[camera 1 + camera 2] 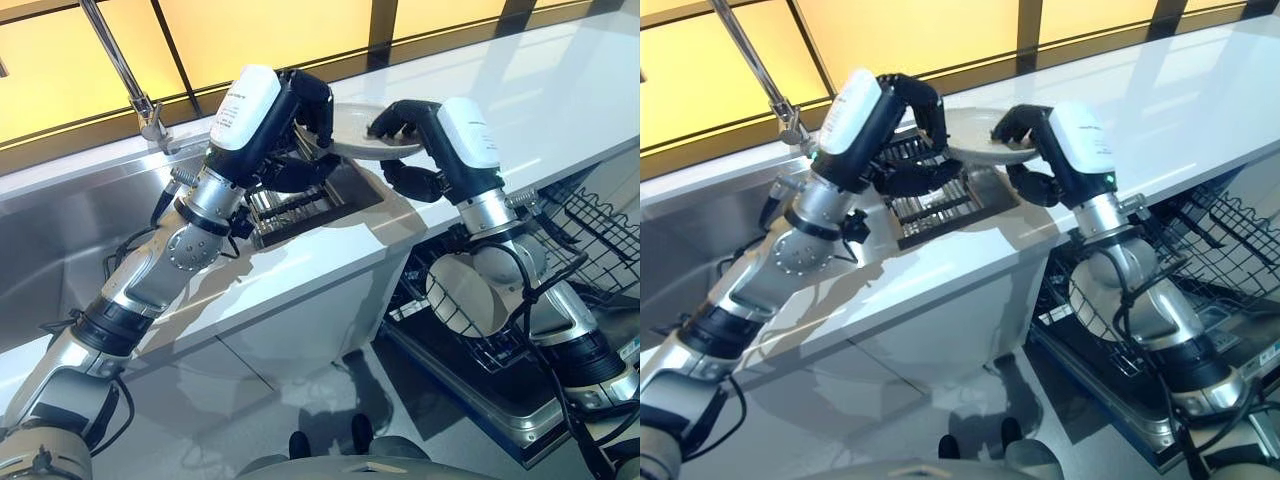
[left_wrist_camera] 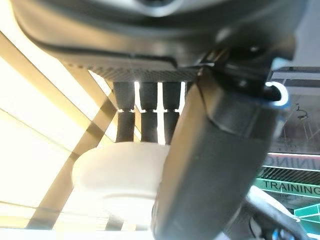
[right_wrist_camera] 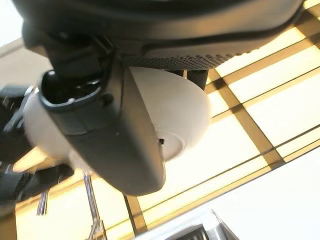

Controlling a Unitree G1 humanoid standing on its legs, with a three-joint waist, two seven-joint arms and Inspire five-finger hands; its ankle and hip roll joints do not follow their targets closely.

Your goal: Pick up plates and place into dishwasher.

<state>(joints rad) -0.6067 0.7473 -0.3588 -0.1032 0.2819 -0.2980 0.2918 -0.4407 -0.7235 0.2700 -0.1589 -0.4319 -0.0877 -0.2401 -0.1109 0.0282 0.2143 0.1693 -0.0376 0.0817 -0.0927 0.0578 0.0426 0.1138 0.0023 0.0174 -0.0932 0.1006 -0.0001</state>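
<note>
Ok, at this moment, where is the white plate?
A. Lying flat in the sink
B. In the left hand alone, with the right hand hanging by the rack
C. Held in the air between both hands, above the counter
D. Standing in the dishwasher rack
C: the plate is off the counter, with the left hand curled on one edge and the right hand on the other.

"TRAINING" on a green sign (image 2: 290,186)
</note>
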